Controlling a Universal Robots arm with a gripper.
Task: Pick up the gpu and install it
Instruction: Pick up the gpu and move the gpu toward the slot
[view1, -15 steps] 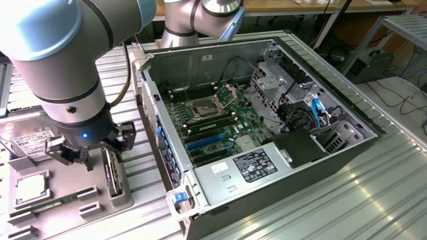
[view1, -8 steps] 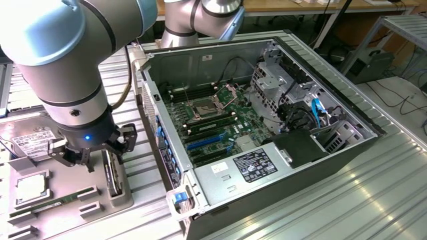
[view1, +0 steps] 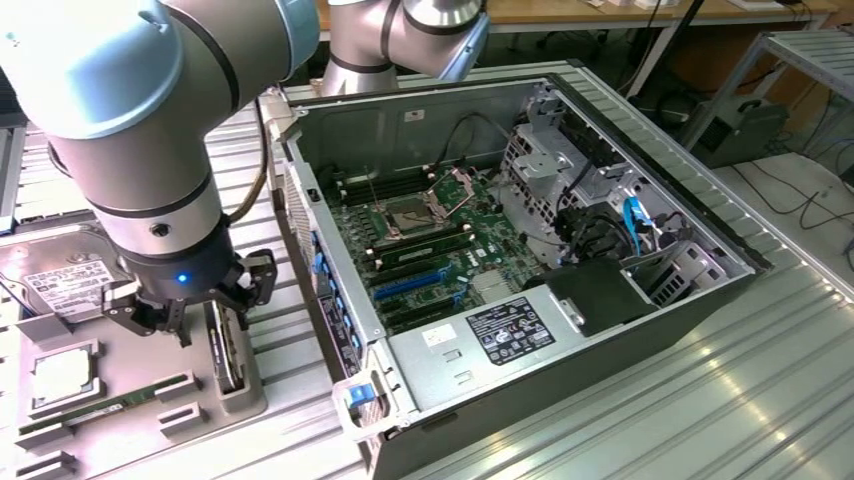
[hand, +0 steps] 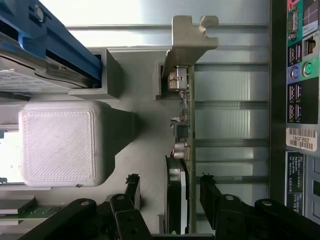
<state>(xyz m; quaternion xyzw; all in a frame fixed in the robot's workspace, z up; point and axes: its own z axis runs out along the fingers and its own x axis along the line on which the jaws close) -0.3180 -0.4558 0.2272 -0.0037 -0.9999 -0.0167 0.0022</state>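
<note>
The arm covers one end of the hard drive, while the gpu is well inside the frame, below the end effector.

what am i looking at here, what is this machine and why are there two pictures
It is a robot arm working beside an open computer case. One picture comes from a camera off the arm. The other comes from a camera on its wrist, looking past its fingers. A grey holder tray holds a hard drive, a memory stick and the gpu, a thin card standing on edge. The open fingers sit either side of the gpu, holding nothing yet.
</note>
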